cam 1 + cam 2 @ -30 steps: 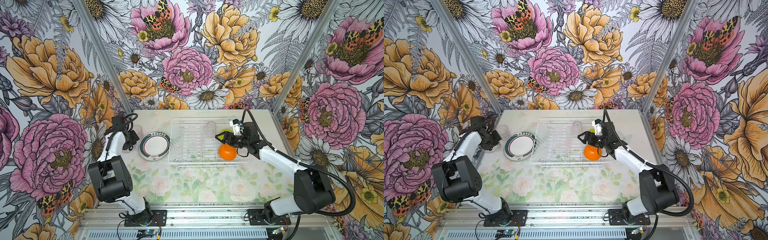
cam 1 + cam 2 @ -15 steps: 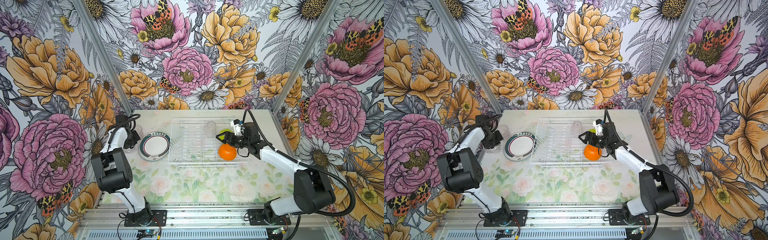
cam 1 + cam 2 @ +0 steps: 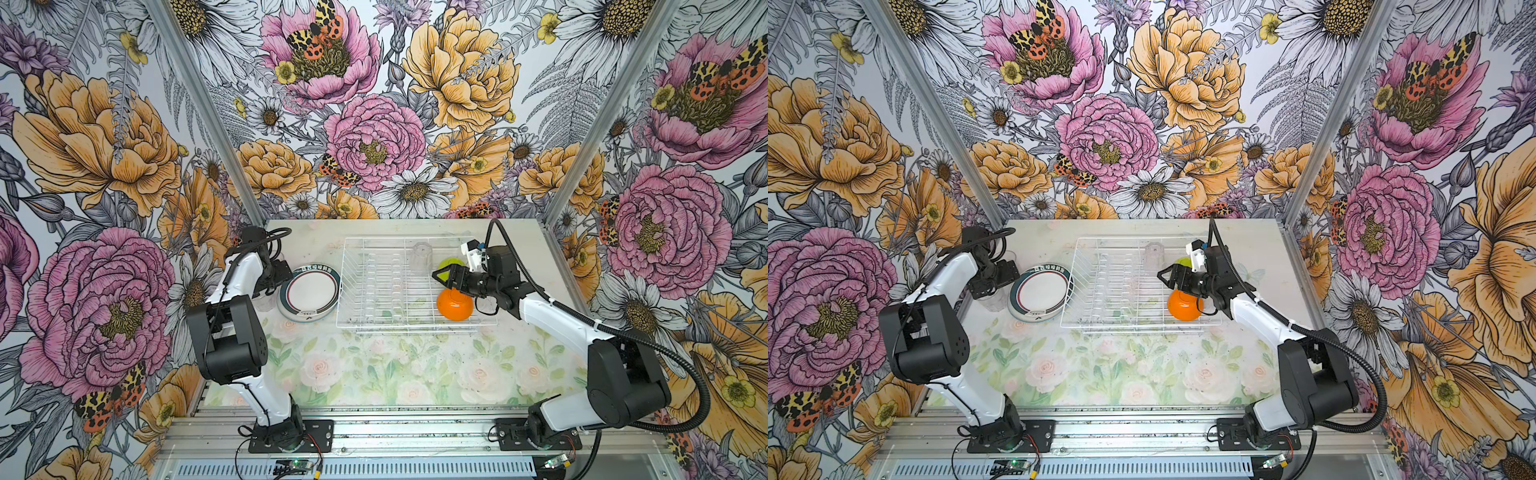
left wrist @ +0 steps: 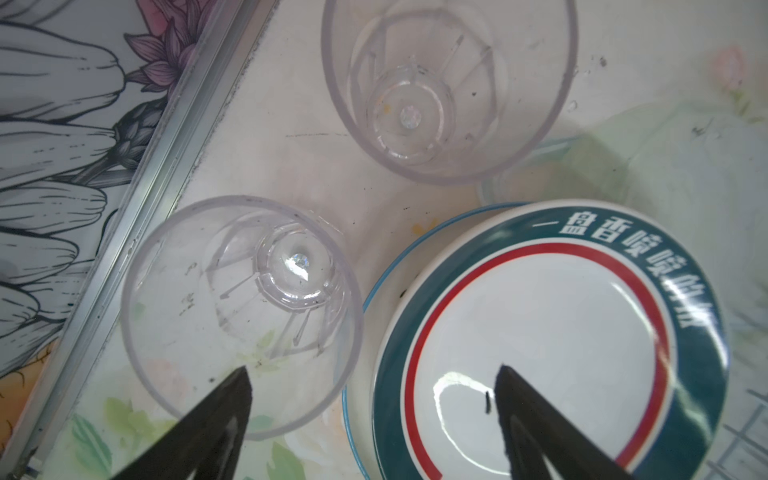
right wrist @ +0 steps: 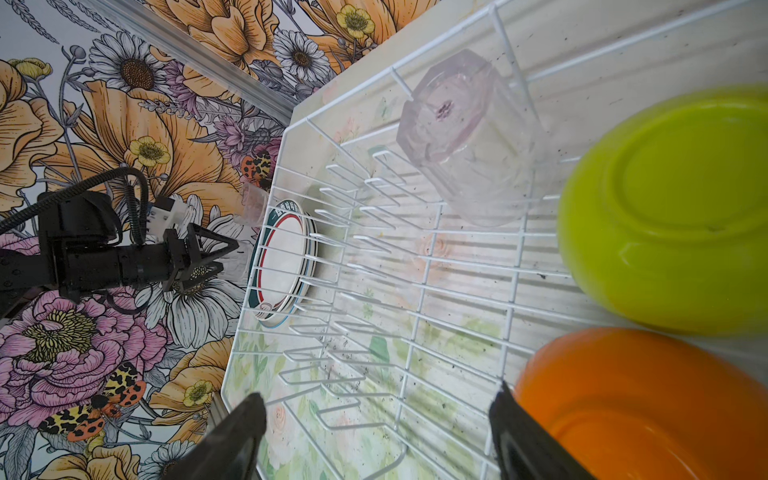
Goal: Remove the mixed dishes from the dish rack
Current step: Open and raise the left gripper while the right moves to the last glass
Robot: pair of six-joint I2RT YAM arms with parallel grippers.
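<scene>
The white wire dish rack (image 3: 415, 325) stands mid-table. In its right end lie an upturned orange bowl (image 3: 455, 304), an upturned lime-green bowl (image 5: 665, 208) and a clear tumbler (image 5: 465, 137), mouth down. My right gripper (image 5: 378, 392) hangs open over the rack, one finger beside the orange bowl, holding nothing. Left of the rack lies a stack of plates (image 3: 309, 293), the top one (image 4: 561, 332) with a teal-and-red rim. Two clear tumblers (image 4: 241, 316) (image 4: 449, 83) stand upright on the table beside it. My left gripper (image 4: 374, 370) is open above the nearer tumbler's rim and the plate.
The left wall's metal frame (image 4: 137, 199) runs close behind the two tumblers. The rack's plate-slot prongs (image 5: 345, 249) stand bare. The floral table mat (image 3: 395, 374) stretches in front of the rack to the arm bases.
My left gripper has gone from shut to open over the nearer tumbler, which stands free on the table. The right arm has not moved.
</scene>
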